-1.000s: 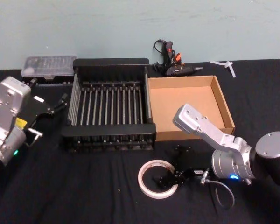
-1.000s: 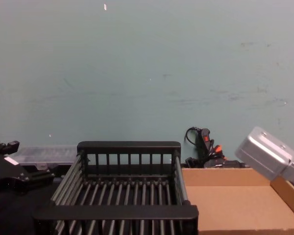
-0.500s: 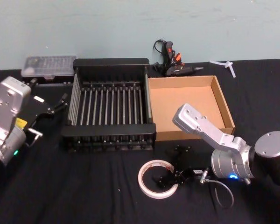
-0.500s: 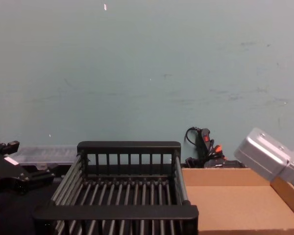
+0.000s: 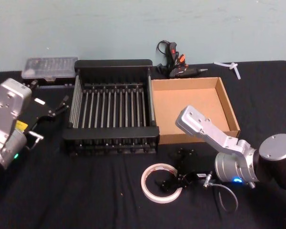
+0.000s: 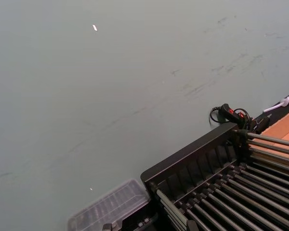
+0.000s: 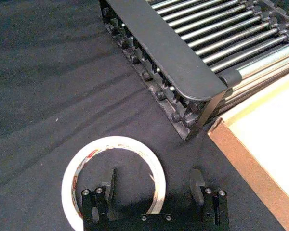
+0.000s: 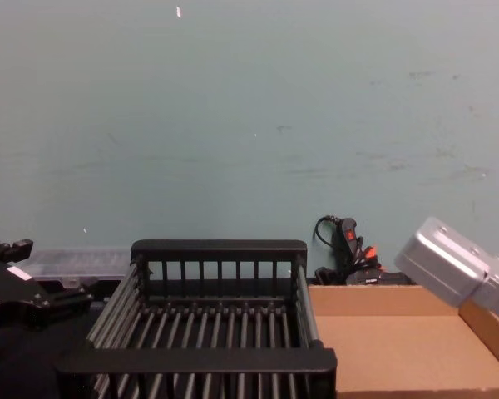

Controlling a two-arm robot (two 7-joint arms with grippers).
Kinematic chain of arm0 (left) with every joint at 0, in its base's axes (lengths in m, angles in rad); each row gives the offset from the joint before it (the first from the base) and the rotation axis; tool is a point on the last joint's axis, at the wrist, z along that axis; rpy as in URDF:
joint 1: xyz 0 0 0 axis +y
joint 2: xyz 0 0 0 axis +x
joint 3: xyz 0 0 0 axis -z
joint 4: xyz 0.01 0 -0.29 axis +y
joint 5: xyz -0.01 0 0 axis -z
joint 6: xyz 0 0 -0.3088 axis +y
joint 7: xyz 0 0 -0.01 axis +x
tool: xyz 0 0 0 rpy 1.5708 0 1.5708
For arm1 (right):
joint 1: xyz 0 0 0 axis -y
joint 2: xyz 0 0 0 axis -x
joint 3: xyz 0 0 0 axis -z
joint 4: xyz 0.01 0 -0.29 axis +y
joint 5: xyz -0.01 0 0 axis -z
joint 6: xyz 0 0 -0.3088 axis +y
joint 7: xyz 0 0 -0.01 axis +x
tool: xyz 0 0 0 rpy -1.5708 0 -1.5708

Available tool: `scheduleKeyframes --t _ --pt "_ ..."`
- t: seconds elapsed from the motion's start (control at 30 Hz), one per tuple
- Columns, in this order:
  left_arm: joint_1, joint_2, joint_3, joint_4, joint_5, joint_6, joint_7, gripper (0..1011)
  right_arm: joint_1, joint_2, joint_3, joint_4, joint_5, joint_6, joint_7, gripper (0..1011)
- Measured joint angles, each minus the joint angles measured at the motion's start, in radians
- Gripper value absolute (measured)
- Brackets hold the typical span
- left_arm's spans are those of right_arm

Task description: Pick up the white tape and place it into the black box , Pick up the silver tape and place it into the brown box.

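The white tape (image 5: 152, 171) lies flat on the black cloth in front of the black box (image 5: 113, 64). My right gripper (image 5: 172, 168) is open and low over the ring's side nearest the brown box (image 5: 227, 102). In the right wrist view one finger (image 7: 108, 181) sits inside the white tape (image 7: 116, 140) and the other finger (image 7: 197, 183) outside it, so the right gripper (image 7: 152, 183) straddles the ring's wall. My left gripper (image 5: 57, 109) is parked open, left of the black box. Both boxes hold nothing. The silver tape is out of view.
A clear plastic case (image 5: 50, 67) lies behind the black box's left corner. A glue gun with cables (image 5: 177, 66) sits behind the brown box, and a white plastic piece (image 5: 231, 67) lies at the back right. The right arm's grey link (image 8: 449, 268) hangs over the brown box (image 8: 399, 349).
The right arm has hardly moved over the ring. The white tape and the left arm have stayed where they were.
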Motion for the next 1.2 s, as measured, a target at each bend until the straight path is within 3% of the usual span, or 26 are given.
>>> scheduleKeyframes --t 0.2,0.4,0.73,0.8,1.2 --pt "0.000 0.000 0.000 0.000 0.000 0.000 0.000 1001 0.000 0.000 0.000 0.000 0.000 0.000 0.000 1002" --pt "0.000 0.000 0.000 0.000 0.000 0.000 0.000 1001 0.000 0.000 0.000 0.000 0.000 0.000 0.000 894" --pt "0.000 0.000 0.000 0.000 0.000 0.000 0.000 1001 -0.001 0.000 0.001 -0.001 0.001 0.000 -0.001 618" --pt "0.000 0.000 0.000 0.000 0.000 0.000 0.000 1002 -0.001 0.000 0.001 -0.001 0.000 0.000 -0.001 503" --pt "0.000 0.000 0.000 0.000 0.000 0.000 0.000 1001 -0.001 0.000 0.001 -0.001 0.000 0.000 -0.001 158"
